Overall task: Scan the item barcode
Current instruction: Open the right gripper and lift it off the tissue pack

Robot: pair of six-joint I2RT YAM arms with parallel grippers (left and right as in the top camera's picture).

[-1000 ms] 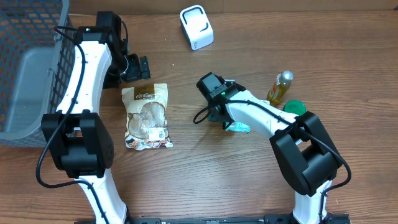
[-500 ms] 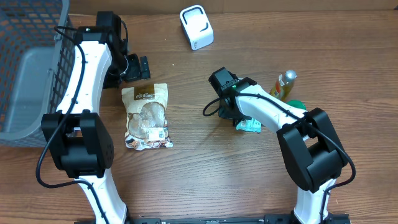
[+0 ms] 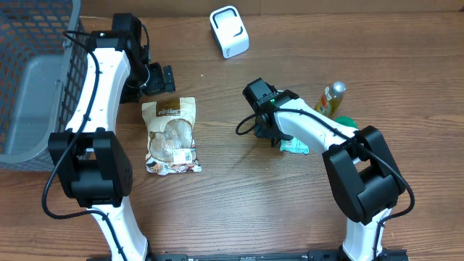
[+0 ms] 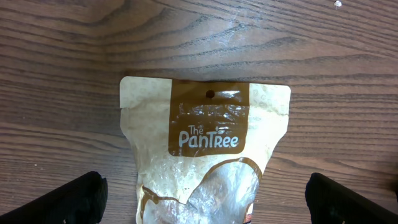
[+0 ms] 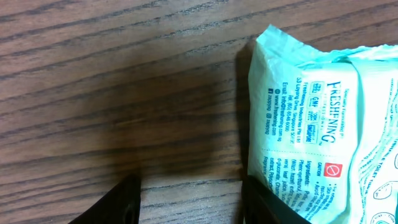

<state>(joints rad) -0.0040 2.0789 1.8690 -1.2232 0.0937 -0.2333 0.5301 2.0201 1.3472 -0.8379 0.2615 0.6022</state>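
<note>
Wood-grain desk [image 3: 239,196], both arms reaching in from the near edge.

- Scanner [image 3: 229,31]: white, at the far edge of the desk near the middle, standing alone, well apart from both grippers.
- Wipes pack [image 5: 311,124]: teal, lying flat on the desk right of centre. The printed side faces up, with small text and a "FRESHENING" line readable in the right wrist view. I can't make out a barcode on the visible part.
- Right gripper [image 5: 189,199]: low over the desk at the pack's left end. Its fingers are parted with bare wood between them. The pack sits against or just over the right-hand finger, not between the two, so it isn't clamped.
- Snack pouch [image 4: 208,143]: beige and brown with "The PanTree" print, flat on the desk left of centre. The hang-hole end points to the far side and the clear window faces up.
- Left gripper [image 4: 204,186]: spread wide above the pouch's top end, one finger on each side of it in the wrist view. It holds nothing, and I can't tell whether it touches the pouch.
- Bottle [image 3: 328,100]: yellowish, lying right of the wipes pack, with a green lid [image 3: 346,123] just beside it.
- Wire basket [image 3: 36,43]: far-left corner, well away from the pouch.
</note>
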